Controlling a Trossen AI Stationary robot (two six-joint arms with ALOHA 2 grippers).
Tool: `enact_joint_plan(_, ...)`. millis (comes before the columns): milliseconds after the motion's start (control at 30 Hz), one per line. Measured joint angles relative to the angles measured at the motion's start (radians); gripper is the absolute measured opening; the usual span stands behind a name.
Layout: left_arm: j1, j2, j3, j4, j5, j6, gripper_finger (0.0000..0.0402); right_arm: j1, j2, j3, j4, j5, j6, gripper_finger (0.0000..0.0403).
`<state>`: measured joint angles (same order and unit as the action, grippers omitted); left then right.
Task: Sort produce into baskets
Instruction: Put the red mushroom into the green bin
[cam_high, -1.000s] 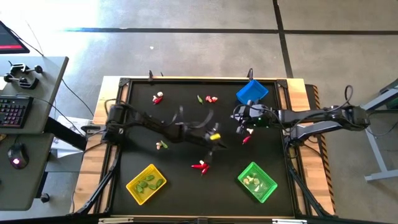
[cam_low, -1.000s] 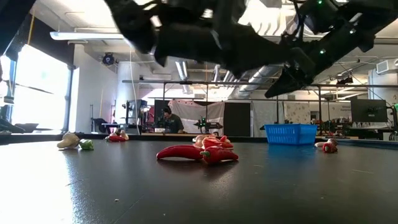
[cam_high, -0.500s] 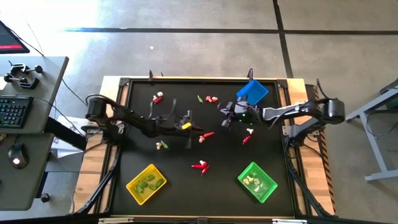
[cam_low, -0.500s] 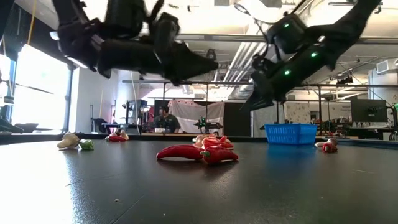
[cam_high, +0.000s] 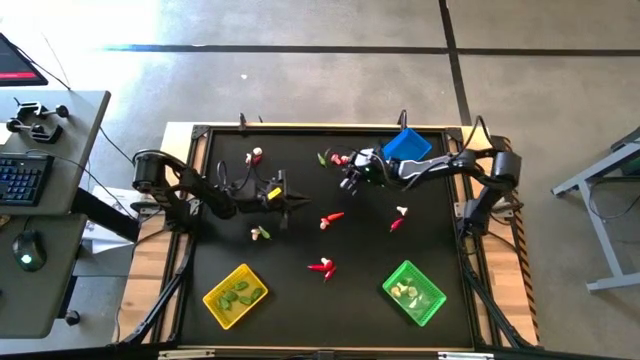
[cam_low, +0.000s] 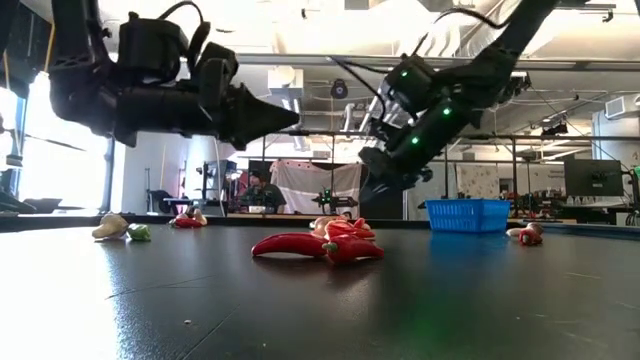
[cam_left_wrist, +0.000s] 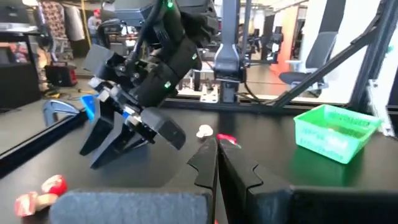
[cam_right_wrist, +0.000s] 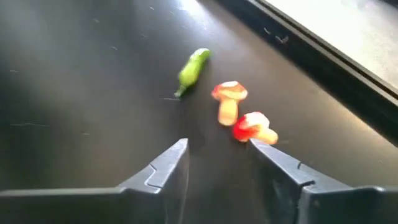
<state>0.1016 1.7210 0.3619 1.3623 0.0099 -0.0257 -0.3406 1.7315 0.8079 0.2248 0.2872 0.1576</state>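
Toy produce lies scattered on the black table. A green pod (cam_right_wrist: 193, 68) and two red-and-cream bulbs (cam_right_wrist: 229, 99) lie near the far edge. My right gripper (cam_right_wrist: 217, 158) is open just short of them, slanting down, touching nothing; in the high view it (cam_high: 347, 176) is left of the blue basket (cam_high: 405, 148). My left gripper (cam_high: 291, 197) is shut and empty, pointing level toward the table's right, above the table's left-centre. A red chili (cam_high: 332, 217) lies just beyond its tip. The yellow basket (cam_high: 235, 295) and the green basket (cam_high: 413, 292) stand near the front.
More produce lies loose: a red-and-white piece (cam_high: 255, 155) at the far left, a white-and-green pair (cam_high: 260, 233), red chilies (cam_high: 322, 266) in the middle front, and a white and red pair (cam_high: 399, 218) at the right. The yellow and green baskets hold some pieces.
My left gripper has drawn back toward the table's left edge, staying shut and sinking a little, which uncovers the red chili in the middle. My right gripper has gone down and toward the far left, away from the blue basket, up to the green pod and bulbs.
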Motion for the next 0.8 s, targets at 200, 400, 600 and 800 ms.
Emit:
enact_joint_plan(200,0.021,0.0,-0.023,-0.003,0.003,0.0,0.0,-0.042,0.038,0.06,-0.03,0.0,-0.001,0.0172)
enact_joint_plan(400,0.023,0.0,-0.023,-0.016,0.003,0.012,0.0,-0.076,0.038,0.072,-0.057,-0.002,0.015,0.0172)
enact_joint_plan(600,0.023,0.0,-0.023,-0.068,0.004,0.036,0.0,-0.098,0.038,0.071,-0.064,-0.011,0.068,0.0172)
enact_joint_plan(800,0.023,0.0,-0.023,-0.139,0.004,0.037,0.0,-0.125,0.038,0.071,-0.064,-0.07,0.127,0.0172)
